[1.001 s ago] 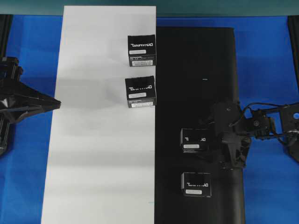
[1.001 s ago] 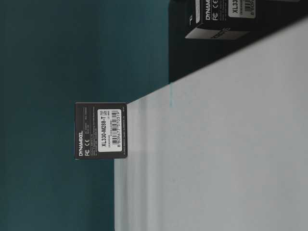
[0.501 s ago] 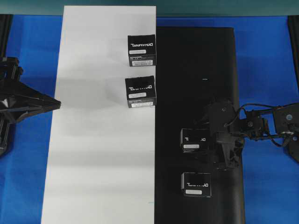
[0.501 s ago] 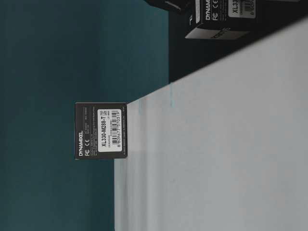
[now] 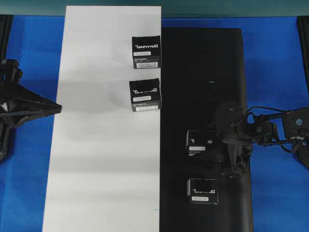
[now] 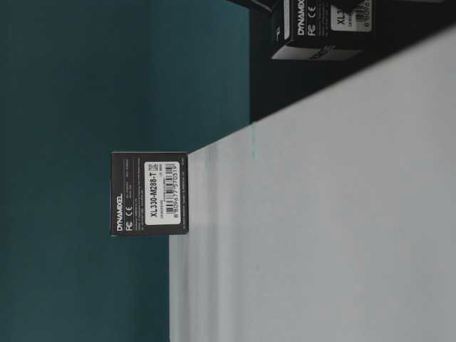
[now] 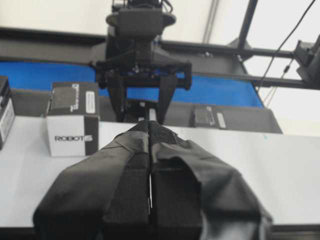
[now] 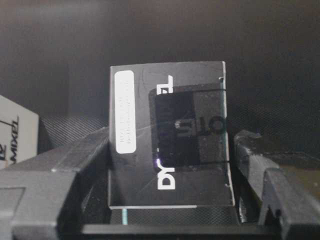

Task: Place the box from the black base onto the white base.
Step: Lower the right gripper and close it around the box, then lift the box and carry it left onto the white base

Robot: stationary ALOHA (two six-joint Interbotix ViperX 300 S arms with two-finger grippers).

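The right black gripper (image 5: 212, 153) grasps the small black cuboid carton box (image 5: 201, 143) from 3 o'clock on the long matte black base (image 5: 203, 72). The left gripper (image 5: 57, 107), clenched, hovers at the plain white base's (image 5: 96, 159) 9 o'clock edge.

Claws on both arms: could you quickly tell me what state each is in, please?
Left claw: closed, holding nothing.
Right claw: closed on the box over the black base.

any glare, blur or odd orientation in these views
Table-level view: turned sideways, label on the standing box sharp. Right wrist view: dim, a sheen across the gripped box. Left wrist view: bright background washes out, shut left gripper looms close. Overhead view: soft shadow bands on the white base.
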